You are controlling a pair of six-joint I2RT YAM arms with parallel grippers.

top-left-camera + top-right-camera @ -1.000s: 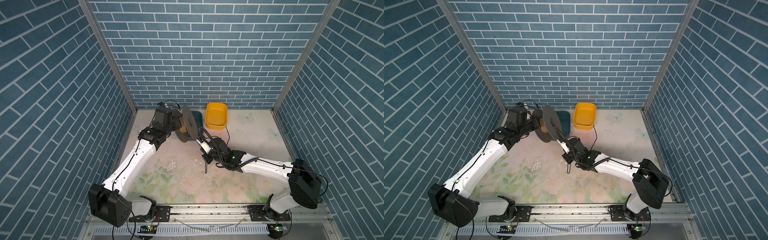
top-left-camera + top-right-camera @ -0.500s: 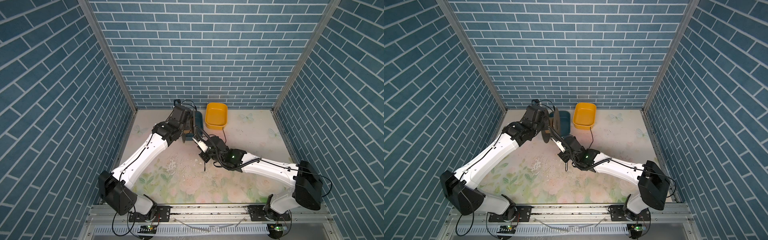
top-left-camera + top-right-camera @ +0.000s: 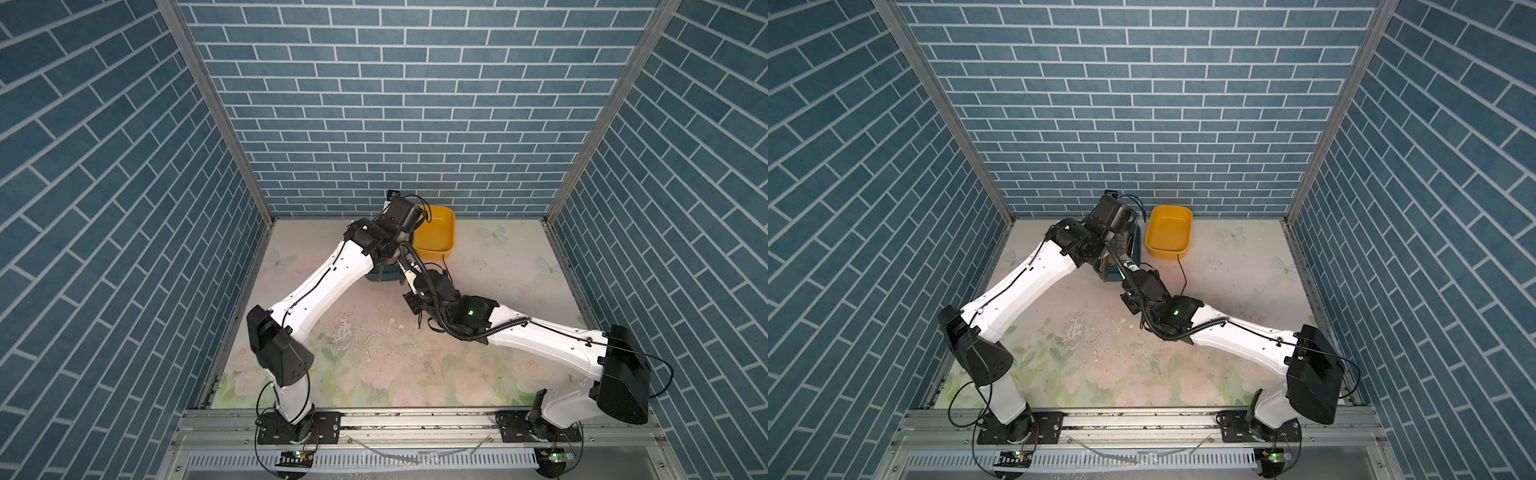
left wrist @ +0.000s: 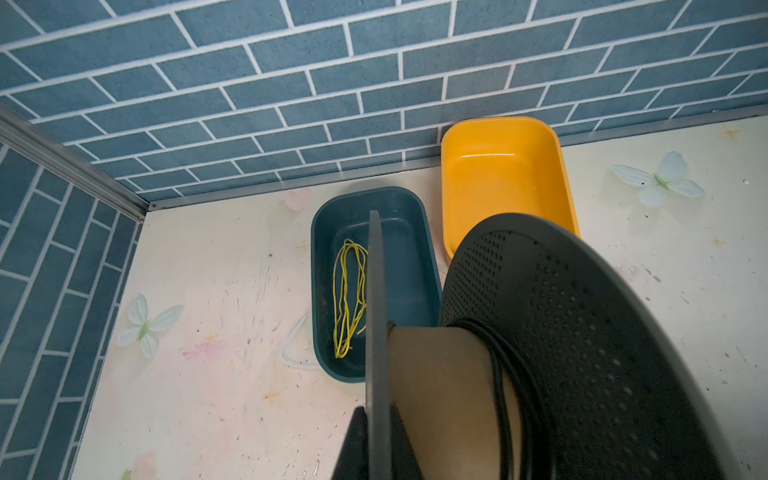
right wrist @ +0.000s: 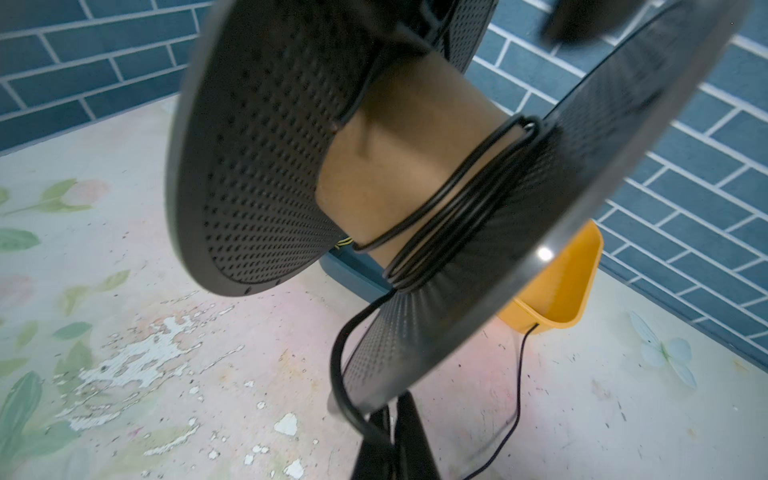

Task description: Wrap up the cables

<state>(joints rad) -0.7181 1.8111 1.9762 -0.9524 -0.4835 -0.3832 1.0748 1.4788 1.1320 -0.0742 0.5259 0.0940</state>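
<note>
While your left gripper (image 4: pixel 376 428) clamps one flange rim of the spool (image 4: pixel 582 353), likely to hold it on edge for winding, the left wrist view shows a teal tub (image 4: pixel 395 208) of yellow strands (image 4: pixel 345 291) and an empty yellow tub (image 4: pixel 503 137) beyond the spool. Right wrist view: your right gripper (image 5: pixel 390 432) is closed on the black cable (image 5: pixel 407 270) below the spool, likely to guide it. Several turns hug the cardboard core (image 5: pixel 395 158) against the opposite flange. Both top views: left arm (image 3: pixel 320 286) and right arm (image 3: pixel 1237 332) converge, hiding most of the spool.

No readable text
I am finding no legible lettering, label, brand, number or sign in any view.
</note>
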